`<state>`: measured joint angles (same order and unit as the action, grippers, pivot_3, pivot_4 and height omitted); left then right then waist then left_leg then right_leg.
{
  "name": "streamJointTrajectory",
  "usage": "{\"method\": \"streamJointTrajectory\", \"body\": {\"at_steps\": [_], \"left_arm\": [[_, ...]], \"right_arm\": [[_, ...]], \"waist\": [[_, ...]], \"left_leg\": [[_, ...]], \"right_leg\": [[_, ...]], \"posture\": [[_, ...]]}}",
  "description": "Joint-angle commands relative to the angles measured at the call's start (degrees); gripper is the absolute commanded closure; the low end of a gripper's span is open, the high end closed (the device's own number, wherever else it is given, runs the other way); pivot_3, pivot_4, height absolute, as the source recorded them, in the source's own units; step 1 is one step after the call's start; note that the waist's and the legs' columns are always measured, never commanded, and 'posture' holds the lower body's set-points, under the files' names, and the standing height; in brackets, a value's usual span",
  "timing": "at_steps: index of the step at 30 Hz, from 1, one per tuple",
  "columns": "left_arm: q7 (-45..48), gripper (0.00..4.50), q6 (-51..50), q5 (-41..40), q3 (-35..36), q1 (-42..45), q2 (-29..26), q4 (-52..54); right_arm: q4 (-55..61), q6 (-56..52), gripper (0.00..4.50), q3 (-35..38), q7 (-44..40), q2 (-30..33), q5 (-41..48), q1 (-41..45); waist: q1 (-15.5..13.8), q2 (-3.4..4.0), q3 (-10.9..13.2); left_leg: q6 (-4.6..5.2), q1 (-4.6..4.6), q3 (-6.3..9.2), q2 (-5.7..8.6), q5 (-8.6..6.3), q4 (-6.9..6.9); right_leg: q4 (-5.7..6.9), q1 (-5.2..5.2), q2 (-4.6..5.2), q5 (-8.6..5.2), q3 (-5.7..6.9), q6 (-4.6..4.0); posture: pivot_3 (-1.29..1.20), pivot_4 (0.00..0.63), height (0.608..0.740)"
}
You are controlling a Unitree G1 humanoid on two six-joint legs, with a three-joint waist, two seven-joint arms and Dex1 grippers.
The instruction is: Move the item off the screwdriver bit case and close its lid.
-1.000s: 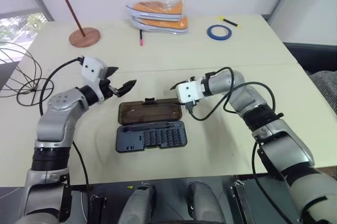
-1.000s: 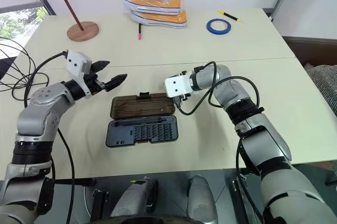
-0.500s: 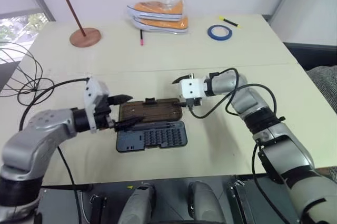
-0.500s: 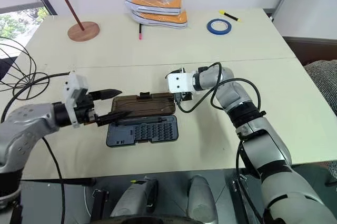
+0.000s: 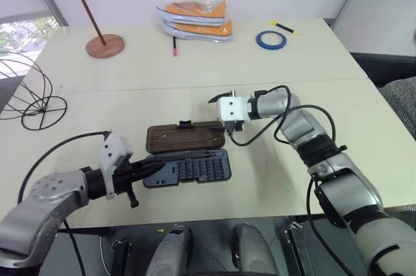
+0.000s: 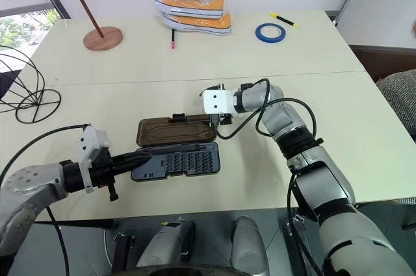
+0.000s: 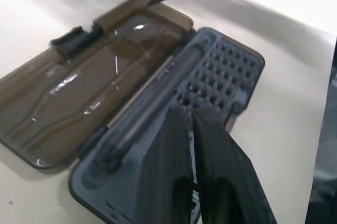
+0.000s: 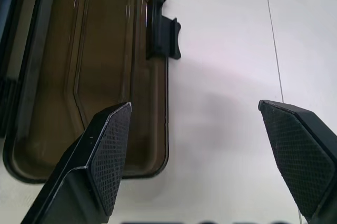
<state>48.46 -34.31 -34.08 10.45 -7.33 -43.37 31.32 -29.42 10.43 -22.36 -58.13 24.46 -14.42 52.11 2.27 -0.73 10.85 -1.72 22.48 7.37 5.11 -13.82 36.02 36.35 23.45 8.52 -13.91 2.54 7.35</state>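
The bit case (image 5: 187,167) lies open in the middle of the frame on the pale table (image 5: 273,68), its dark grey-blue tray of bits nearer the lower edge and the smoky brown lid (image 5: 185,138) folded flat just above it, with the black latch tab (image 8: 162,33) on the lid's far edge. The wire globe (image 5: 26,93) stands at the left edge of the frame, well apart from the case. The left gripper (image 5: 151,167) sits at the lower left, its two black fingers (image 7: 210,166) clenched together with nothing between them, the tips over the tray's left end. The right gripper (image 8: 197,155) hangs just right of the lid's right end, fingers spread wide and holding nothing; one finger (image 8: 102,155) is over the lid's corner, the other over bare table. Toward the top of the frame are a red-brown stand (image 5: 104,45), bagged orange shoes (image 5: 195,19) and a blue tape roll (image 5: 270,39).
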Motion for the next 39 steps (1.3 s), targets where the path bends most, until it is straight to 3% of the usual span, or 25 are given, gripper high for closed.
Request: {"method": "streamJointTrajectory", "body": {"at_steps": [1, 10, 22, 28, 34, 39], "left_arm": [[-0.1, 4.45, 3.3, 3.6, -2.9, -0.2, 0.7, -1.8], [2.8, 4.45, 8.1, 6.8, -5.0, -1.4, 0.7, -7.9], [2.3, 4.45, 6.6, 8.1, -7.6, 2.8, 1.1, -10.7], [2.1, 4.45, 7.6, 8.6, -7.6, 1.3, 1.4, -11.0], [1.9, 4.45, 9.6, 9.0, -7.6, -1.0, 1.8, -10.9], [1.9, 4.45, 11.0, 9.2, -7.6, -1.9, 2.0, -11.1]], "right_arm": [[0.5, 0.8, 0.46, 0.7, 0.4, -0.5, 0.6, 1.6], [-2.2, 1.8, 0.46, 0.3, 1.3, -0.8, -0.6, 2.9], [-8.7, -0.5, 0.46, 0.1, 0.5, -2.5, -0.4, 4.4], [-9.3, -11.0, 0.46, 3.1, -3.3, -5.4, 4.9, 4.1], [-7.9, -32.4, 0.46, 6.6, -9.4, -8.6, 12.2, 7.1], [-7.7, -38.0, 0.46, 6.8, -10.2, -9.0, 13.8, 8.8]], "waist": [[0.0, 0.00, 0.0], [0.1, 0.01, 0.0], [0.1, 0.02, 0.0], [0.2, 0.03, 0.0], [0.2, 0.16, 0.0], [0.2, 0.18, 0.0]], "left_leg": [[0.00, 0.00, -0.01, 0.00, 0.00, 0.00], [0.02, 0.00, -0.01, 0.01, -0.01, -0.02], [0.02, -0.02, -0.01, 0.02, -0.01, -0.01], [0.02, -0.02, -0.01, 0.00, -0.01, -0.02], [0.02, -0.03, -0.01, -0.02, -0.01, -0.04], [0.03, -0.03, -0.01, -0.01, -0.02, -0.04]], "right_leg": [[0.00, 0.00, 0.00, 0.00, 0.00, 0.00], [0.00, 0.02, -0.02, 0.00, 0.00, 0.00], [0.01, 0.01, -0.02, 0.00, 0.00, 0.00], [0.01, 0.01, -0.02, 0.01, 0.00, 0.00], [0.01, 0.02, -0.02, 0.01, -0.01, 0.00], [0.00, 0.02, 0.00, 0.01, -0.01, 0.00]], "posture": [[0.00, 0.150, 0.740], [0.00, 0.150, 0.740], [0.00, 0.150, 0.740], [0.00, 0.150, 0.740], [0.00, 0.150, 0.740], [0.00, 0.150, 0.740]]}}
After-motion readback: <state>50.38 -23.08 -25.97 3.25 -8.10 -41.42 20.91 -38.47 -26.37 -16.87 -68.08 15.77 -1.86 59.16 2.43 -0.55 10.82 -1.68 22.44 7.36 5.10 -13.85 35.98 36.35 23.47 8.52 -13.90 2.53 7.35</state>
